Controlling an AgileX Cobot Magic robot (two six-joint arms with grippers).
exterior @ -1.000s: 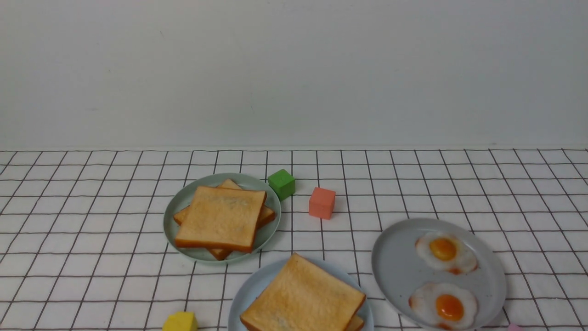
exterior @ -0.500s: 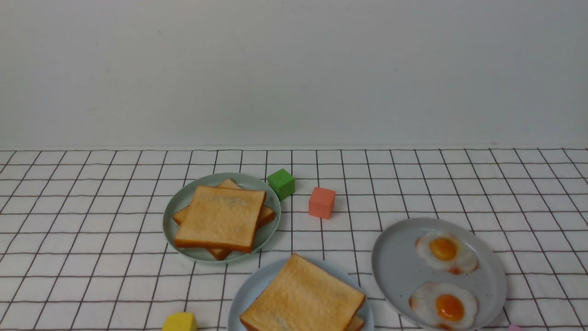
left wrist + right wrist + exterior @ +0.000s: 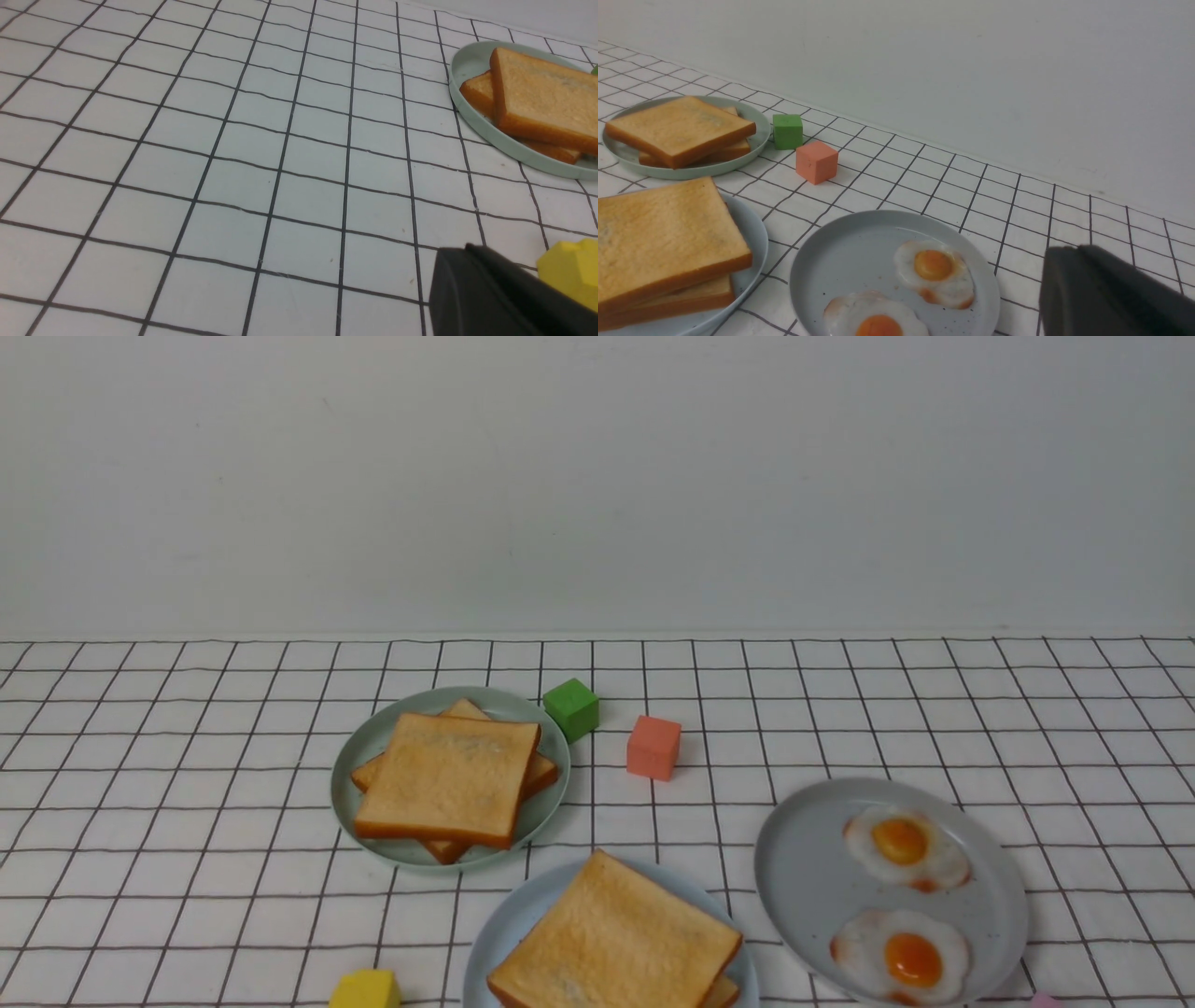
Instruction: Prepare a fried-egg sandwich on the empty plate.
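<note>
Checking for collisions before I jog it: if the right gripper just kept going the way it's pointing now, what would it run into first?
Probably the white wall behind the table, which lies ahead of the right gripper in its wrist view. Depth is unclear, so it may reach the bare checked cloth first.

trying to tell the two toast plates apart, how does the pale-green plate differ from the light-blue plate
The pale-green plate sits farther from the robot and more to its left; the light-blue plate is nearer and partly cut off by the front view's lower edge. The pale-green plate looks smaller than the light-blue plate. Its toast slices are fanned at different angles, while the light-blue plate's toast stack is more nearly aligned. Both are round and carry golden-brown square toast.
</note>
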